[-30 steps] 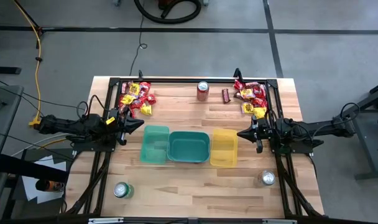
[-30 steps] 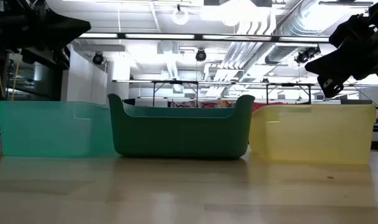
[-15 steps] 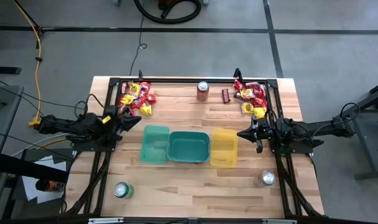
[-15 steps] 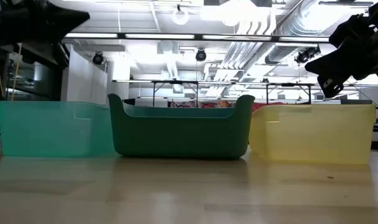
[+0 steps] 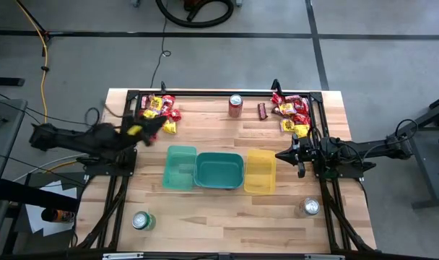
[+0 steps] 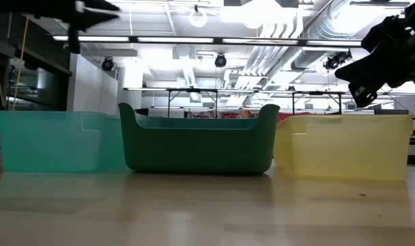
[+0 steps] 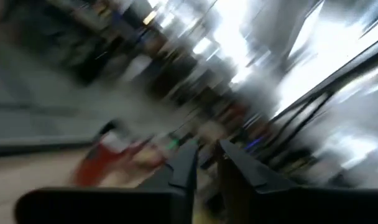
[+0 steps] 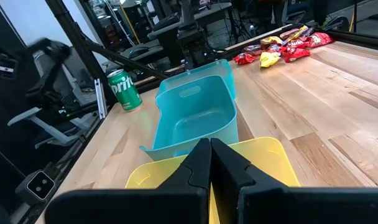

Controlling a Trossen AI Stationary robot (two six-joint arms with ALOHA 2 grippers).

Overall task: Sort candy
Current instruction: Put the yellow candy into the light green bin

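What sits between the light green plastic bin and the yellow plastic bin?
The dark teal plastic bin sits between the light green bin and the yellow bin, seen in the high and low views.

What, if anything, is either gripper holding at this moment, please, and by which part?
Nothing is held. The right gripper is shut and empty above the yellow bin; the left gripper, near the left candy pile, carries nothing.

- The candy (image 5: 159,111) is red, yellow and dark brown.
- The bench (image 5: 219,217) is light wood with stripes.
- Three bins: light teal bin (image 5: 180,167), dark teal bin (image 5: 219,170), yellow bin (image 5: 260,172).
- One red can (image 5: 235,105), one green can (image 5: 141,220).
- Both arms are black.
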